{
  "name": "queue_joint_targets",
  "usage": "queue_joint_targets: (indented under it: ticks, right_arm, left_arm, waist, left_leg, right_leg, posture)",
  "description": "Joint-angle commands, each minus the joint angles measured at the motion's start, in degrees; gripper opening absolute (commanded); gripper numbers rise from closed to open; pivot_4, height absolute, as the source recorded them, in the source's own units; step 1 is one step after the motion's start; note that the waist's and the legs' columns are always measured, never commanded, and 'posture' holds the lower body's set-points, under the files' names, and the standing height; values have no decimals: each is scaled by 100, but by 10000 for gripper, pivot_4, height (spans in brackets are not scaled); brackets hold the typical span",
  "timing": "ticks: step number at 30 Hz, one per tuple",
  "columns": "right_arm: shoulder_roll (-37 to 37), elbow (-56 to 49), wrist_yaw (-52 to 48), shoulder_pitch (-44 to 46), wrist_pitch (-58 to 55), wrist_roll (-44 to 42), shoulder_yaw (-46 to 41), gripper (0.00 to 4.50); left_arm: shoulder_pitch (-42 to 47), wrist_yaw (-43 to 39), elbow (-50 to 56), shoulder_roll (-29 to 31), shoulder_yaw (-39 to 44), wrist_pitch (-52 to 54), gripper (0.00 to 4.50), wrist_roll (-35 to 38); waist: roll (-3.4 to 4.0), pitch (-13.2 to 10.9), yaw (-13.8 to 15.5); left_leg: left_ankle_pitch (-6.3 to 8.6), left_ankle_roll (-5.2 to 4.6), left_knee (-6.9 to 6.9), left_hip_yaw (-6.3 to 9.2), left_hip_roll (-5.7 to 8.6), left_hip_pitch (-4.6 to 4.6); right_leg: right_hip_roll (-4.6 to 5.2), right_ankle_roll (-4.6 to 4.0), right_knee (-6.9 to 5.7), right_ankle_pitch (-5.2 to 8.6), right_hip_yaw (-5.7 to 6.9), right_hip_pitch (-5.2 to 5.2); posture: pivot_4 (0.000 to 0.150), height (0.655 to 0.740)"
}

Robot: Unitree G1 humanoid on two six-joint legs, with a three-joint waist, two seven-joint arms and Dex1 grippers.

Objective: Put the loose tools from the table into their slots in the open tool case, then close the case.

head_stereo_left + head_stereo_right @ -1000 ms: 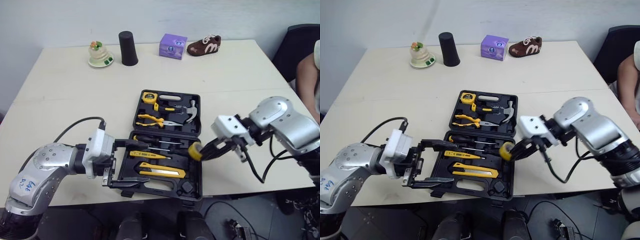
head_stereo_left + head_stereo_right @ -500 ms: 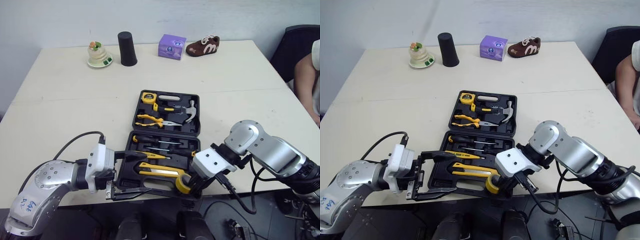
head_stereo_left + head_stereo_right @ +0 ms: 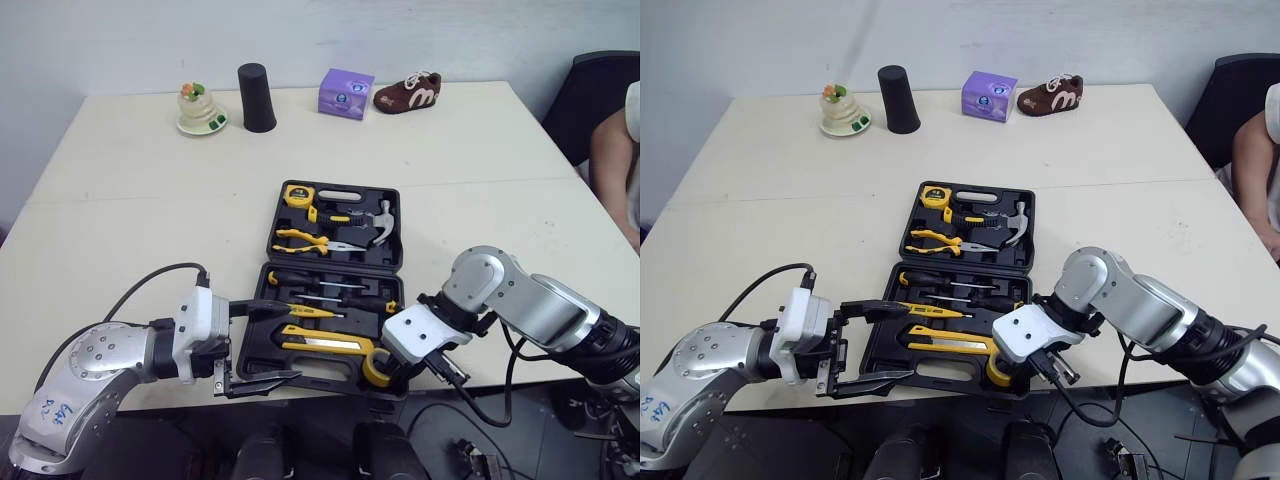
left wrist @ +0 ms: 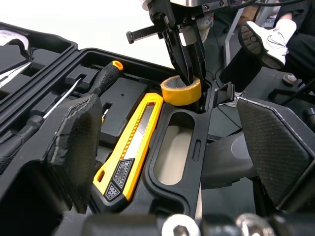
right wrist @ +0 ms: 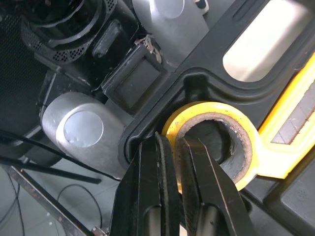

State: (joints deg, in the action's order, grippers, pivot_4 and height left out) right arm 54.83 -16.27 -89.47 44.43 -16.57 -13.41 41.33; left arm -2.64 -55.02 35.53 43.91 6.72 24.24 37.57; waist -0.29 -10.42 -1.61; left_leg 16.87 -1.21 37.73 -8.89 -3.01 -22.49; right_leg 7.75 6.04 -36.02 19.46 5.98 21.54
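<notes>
Right gripper (image 5: 172, 141) had swung the yellow tape roll (image 4: 181, 89) from the case's right side to its near right corner since a second before. It was clamped on the roll's wall, one finger inside the ring, one outside. Roll sat at the round corner recess of the open tool case (image 4: 172, 191), beside the yellow utility knife (image 3: 325, 343); fully seated or not, couldn't tell. Left gripper (image 3: 288, 342) spread wide at the case's near left edge, empty.
</notes>
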Motion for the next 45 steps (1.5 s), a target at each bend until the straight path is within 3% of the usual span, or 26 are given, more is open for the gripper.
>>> queue_joint_targets:
  ticks: [1, 5, 11, 18, 22, 24, 26, 28, 29, 34, 40, 45]
  right_arm:
    - [-53, 93, -302, 48, 63, 195, 24, 368]
    - [72, -25, -303, 118, -119, -260, 107, 368]
    - [127, -19, -303, 164, 119, -740, 123, 25567]
    - [793, -85, -303, 561, -53, -2020, 345, 25567]
    - [521, 286, -302, 171, -51, -2595, -427, 25567]
    - [374, 414, -251, -155, -178, -2813, -823, 20386]
    - [497, 417, -285, -401, -175, -2758, -861, 12475]
    - [90, 674, -177, -847, 270, -2553, -1146, 2233]
    - [-114, 789, -105, -1022, 467, -2479, -1265, 858]
    - [-852, 1181, 7, -1621, 678, -2111, -1543, 858]
    - [-1326, 2090, 52, -1872, 1637, -963, -1428, 858]
    - [-1266, 2597, 147, -1947, 1692, -218, -1288, 858]
  left_arm:
    - [43, 21, 92, -6, 21, -115, 45000, -56]
    - [34, 18, 82, 3, 23, -49, 45000, -18]
    - [-22, 43, 124, 25, 39, 55, 45000, 37]
    - [-230, 111, 229, 20, 131, 82, 45000, 34]
    - [-256, 203, 231, -35, 165, -34, 45000, -42]
    - [-256, 218, 210, -38, 164, -71, 45000, -56]
    - [-252, 219, 181, -37, 151, -110, 45000, -80]
    - [-230, 215, 156, -32, 111, -128, 45000, -97]
    - [-219, 209, 145, -29, 97, -134, 45000, -103]
    - [-101, 176, 112, 15, 44, -76, 45000, -79]
    - [-101, 138, 118, 56, 55, -31, 45000, -77]
    - [-235, 153, 168, 91, 156, -10, 45000, -77]
  waist:
    - [-3, 2, -2]
    - [-6, 4, -4]
    - [-6, 4, -3]
    - [-5, 3, -7]
    - [-6, 3, -6]
    - [-7, 4, 0]
    - [-7, 4, 2]
    - [-8, 4, 15]
    - [-9, 4, 10]
    - [-24, 14, 8]
    - [-23, 14, 3]
    - [-38, 28, -17]
  left_leg:
    - [0, 0, 0, 0, -1, 1]
    - [0, 1, 0, 0, -4, 1]
    - [2, 1, 0, 0, -5, 0]
    - [7, 1, 0, 0, -5, 0]
    - [9, 6, 0, 0, -14, -1]
    - [10, 7, 0, 1, -16, 0]
    - [9, 7, 0, 0, -17, -1]
    - [10, 6, 2, 1, -17, -2]
    - [10, 5, 3, 1, -17, -2]
    - [13, 7, 8, -6, -22, 2]
    - [13, 8, 8, -6, -24, 3]
    - [12, 11, 8, -14, -29, 25]
  right_leg:
    - [0, 0, 0, 0, 0, 0]
    - [-2, 0, 0, 0, 0, 0]
    - [3, -1, 2, 0, 0, 1]
    - [11, -1, 3, 0, -1, 2]
    - [6, -6, 4, 3, -3, 1]
    - [3, -6, 5, 3, -3, 0]
    - [0, -6, 5, 3, -3, 0]
    - [1, -6, 6, 3, -2, 0]
    - [1, -6, 6, 3, -1, -2]
    - [-10, -6, 2, 3, 0, -4]
    - [-16, -6, 1, 3, 6, -2]
    - [-20, -6, 0, 3, 9, -19]
  posture:
    - [1500, 7400]
    - [1500, 7400]
    - [1500, 7400]
    - [1500, 7400]
    - [1500, 7400]
    - [1500, 7400]
    - [1500, 7400]
    - [1500, 7400]
    - [1500, 7400]
    - [1500, 7400]
    - [1500, 7400]
    - [1500, 7400]
